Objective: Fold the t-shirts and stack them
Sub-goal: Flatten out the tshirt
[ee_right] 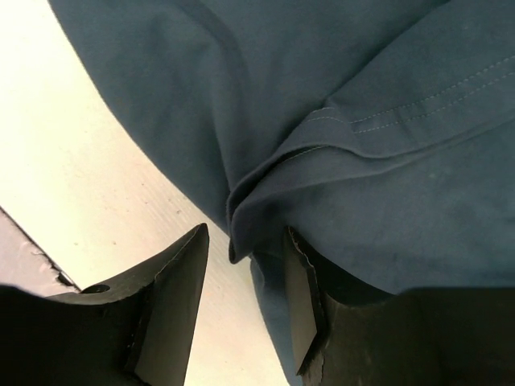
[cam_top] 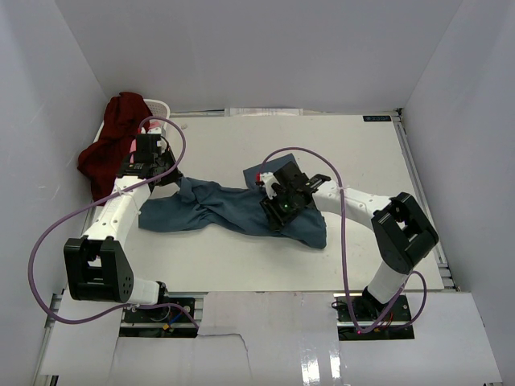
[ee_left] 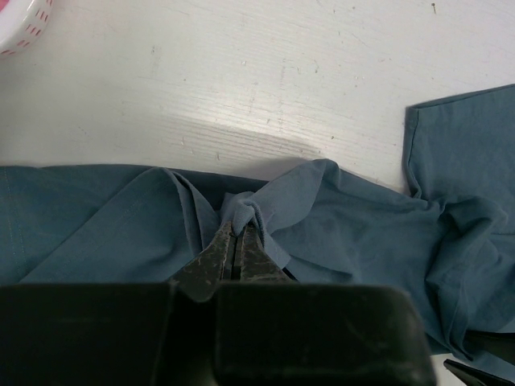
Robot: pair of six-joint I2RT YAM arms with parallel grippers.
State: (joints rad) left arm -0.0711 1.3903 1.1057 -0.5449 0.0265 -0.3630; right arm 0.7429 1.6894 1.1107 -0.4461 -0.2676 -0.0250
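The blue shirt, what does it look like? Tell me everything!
The blue shirt is soft, dusty teal cloth with stitched hems. It lies crumpled and stretched sideways on the white table, not folded yet. The left tool is shut on a bunched fold at its edge. The right tool is open, with a folded hem edge hanging between its fingers.

Left arm (cam_top: pixel 121 205): white tubular shells, black joint housings (the bulkiest sits at 8 o'clock in the top view).
Right arm (cam_top: pixel 354 201): same white shells, black elbow block at 4 o'clock.
Cables (cam_top: pixel 298 149): purple, looping loosely along each arm.
Left gripper (ee_left: pixel 236 241): matt black, rough-edged tapered fingers.
Right gripper (ee_right: pixel 245 305): black, flat-faced fingers, a small round hole at 8 o'clock.
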